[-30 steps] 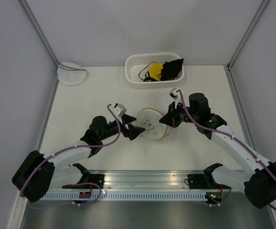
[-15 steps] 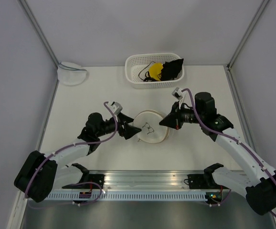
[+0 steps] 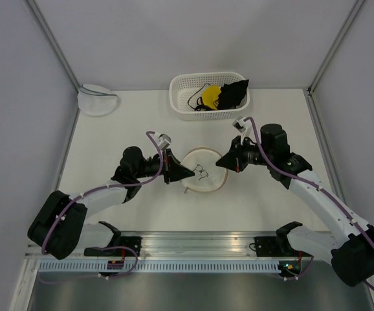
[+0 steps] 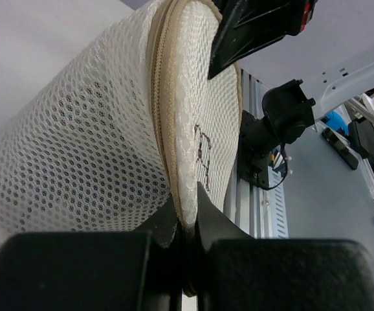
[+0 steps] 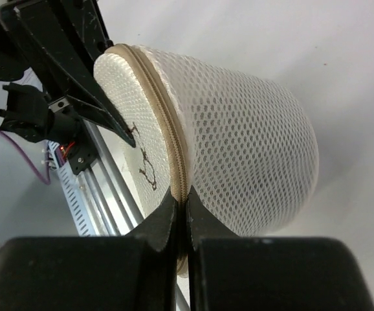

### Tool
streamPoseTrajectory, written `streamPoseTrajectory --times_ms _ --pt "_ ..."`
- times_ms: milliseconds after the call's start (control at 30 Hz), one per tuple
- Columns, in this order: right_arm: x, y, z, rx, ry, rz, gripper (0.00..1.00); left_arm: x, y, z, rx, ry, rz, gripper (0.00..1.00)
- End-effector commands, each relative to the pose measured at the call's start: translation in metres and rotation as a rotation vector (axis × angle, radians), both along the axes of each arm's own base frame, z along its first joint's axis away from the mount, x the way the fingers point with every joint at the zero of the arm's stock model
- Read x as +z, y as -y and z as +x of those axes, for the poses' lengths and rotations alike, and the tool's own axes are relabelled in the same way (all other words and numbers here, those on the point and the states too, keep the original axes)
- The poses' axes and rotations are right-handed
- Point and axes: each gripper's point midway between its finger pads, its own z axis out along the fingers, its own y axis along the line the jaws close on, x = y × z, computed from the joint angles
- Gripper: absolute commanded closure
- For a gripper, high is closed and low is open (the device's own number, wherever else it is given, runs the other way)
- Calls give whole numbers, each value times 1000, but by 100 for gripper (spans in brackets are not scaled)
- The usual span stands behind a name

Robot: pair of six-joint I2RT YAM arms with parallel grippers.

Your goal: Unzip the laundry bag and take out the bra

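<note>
- Two rim points of the laundry bag [image 3: 208, 183] are pinched by the closed left gripper [image 3: 187, 175] and right gripper [image 3: 221, 163].
- Its dark marks [image 4: 201, 146] cannot be read.

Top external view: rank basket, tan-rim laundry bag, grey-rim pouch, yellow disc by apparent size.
Largest to smallest:
1. basket
2. laundry bag
3. grey-rim pouch, close to the bag, so that pair is unsure
4. yellow disc

White matte tabletop [image 3: 109, 129] softly and evenly lit, enclosed by plain pale grey wall panels [image 3: 193, 32] at the back and on both sides, metal posts [image 3: 52, 45] set at the two back corners, slotted aluminium rail [image 3: 200, 243] fixed along the near edge.
</note>
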Motion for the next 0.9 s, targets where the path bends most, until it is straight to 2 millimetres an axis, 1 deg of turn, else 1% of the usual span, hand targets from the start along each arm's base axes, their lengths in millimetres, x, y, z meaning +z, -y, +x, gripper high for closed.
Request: streamPoseTrajectory --times_ms 0,67,100,133,167,200,233,267,300,333,367,400,433,467,500,533,567,600,633,667,700,733,767,800,833,867 --pt "17 14 34 -167 97 -43 98 16 5 -7 -74 15 -25 98" --pt "14 24 43 -241 107 -82 87 12 4 -3 -51 -12 -11 98" --pt "13 33 50 -310 114 -111 80 11 4 -1 -38 -24 -4 98" --pt "13 38 52 -342 122 -125 72 9 4 1 -27 -39 2 98" --pt "14 50 58 -413 137 -148 60 5 3 8 20 -84 21 98" --pt "15 56 60 -449 148 -159 60 6 3 15 67 -86 19 98" --pt "15 62 62 -488 154 -173 52 4 1 24 121 -108 29 98" --pt "15 70 64 -527 165 -188 50 -2 -4 39 230 -143 45 98" --pt "16 77 64 -566 175 -196 45 -1 -8 46 289 -175 34 98" --pt "16 86 67 -618 187 -214 34 -7 -12 52 348 -206 34 98" --pt "14 88 63 -623 188 -212 32 -4 -18 64 435 -206 8 98" --pt "14 88 63 -624 190 -200 30 -4 -21 68 475 -243 -17 98" --pt "13 82 60 -598 180 -179 27 -9 -26 71 521 -274 -29 98" --pt "4 77 57 -573 153 -170 27 -12 -33 82 610 -299 -52 98" --pt "5 69 57 -549 148 -133 27 -4 -35 86 642 -329 -115 98" --pt "2 60 54 -528 111 -97 27 -7 -37 88 669 -346 -134 98" --pt "-10 51 49 -488 70 -87 27 -5 -39 93 721 -348 -158 98" --pt "-11 45 49 -480 70 -65 29 -2 -39 95 750 -366 -183 98" --pt "-12 32 42 -447 65 -51 30 1 -35 95 763 -372 -197 98" --pt "-21 27 41 -447 55 -63 30 1 -41 102 831 -381 -219 98" --pt "-21 20 40 -439 65 -53 30 4 -39 102 845 -392 -244 98" --pt "-21 6 31 -398 70 -44 32 9 -35 101 847 -396 -267 98" --pt "-27 -1 28 -393 51 -44 32 12 -38 105 883 -405 -292 98" --pt "-24 -8 28 -383 55 -30 33 14 -36 106 886 -431 -319 98" --pt "-25 -18 21 -354 46 -23 35 17 -35 107 897 -443 -335 98" --pt "-29 -24 21 -340 34 -23 36 16 -34 108 900 -478 -351 98"
